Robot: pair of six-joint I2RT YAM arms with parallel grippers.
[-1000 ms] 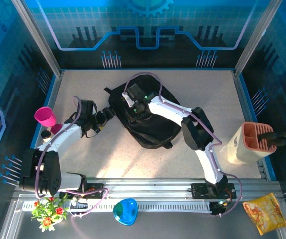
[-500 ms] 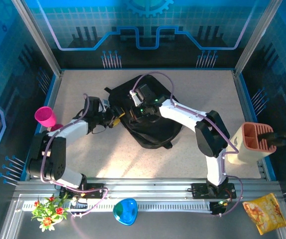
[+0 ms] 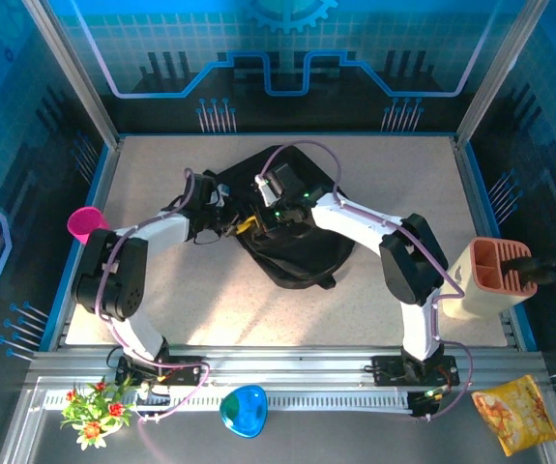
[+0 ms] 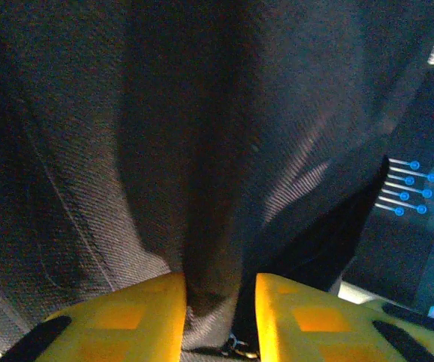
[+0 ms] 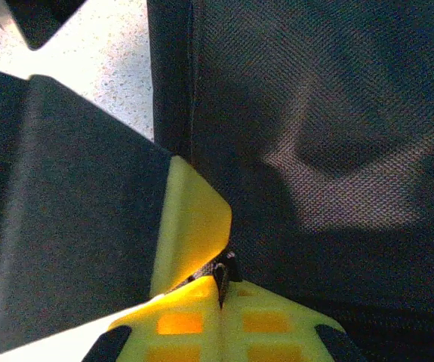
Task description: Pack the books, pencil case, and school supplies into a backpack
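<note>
Overhead first: black backpack (image 3: 302, 253) sprawled in the middle of the table (image 3: 210, 309), directly under both grippers. Left gripper (image 3: 244, 226) in at the bag's left edge, right gripper (image 3: 263, 219) just to its right, yellow tips nearly meeting over the dark fabric. Well apart to the left of the left gripper, a pink cup (image 3: 84, 224) at the table edge; far to the right of the right gripper, a tan holder (image 3: 485, 280) with a salmon insert. Too small from up here to read either grip. Next, left wrist: two yellow fingers (image 4: 145, 320) low in frame, a thick fold of the backpack's woven black cloth pinched up between them, so clenched on the bag itself. More of the same cloth rising ahead of the fingertips in soft creases; a small metal ring (image 4: 237, 348) low between the pads, partly hidden. Beyond the fabric to the right, a slice of blue-lit enclosure wall (image 4: 409, 196). Lastly, right wrist: yellow fingers (image 5: 183, 324) pressed together with no gap, nipping a small dark zipper pull (image 5: 224, 270) just past their tips. Coarse-weave backpack panel ahead and to the right, a zip line (image 5: 398, 326) low on the right. Just left of the tips, touching or nearly so, a yellow wedge-shaped finger (image 5: 190, 222) on a dark block (image 5: 66, 241), seemingly the left gripper's. Bare speckled table up-left beyond it.
</note>
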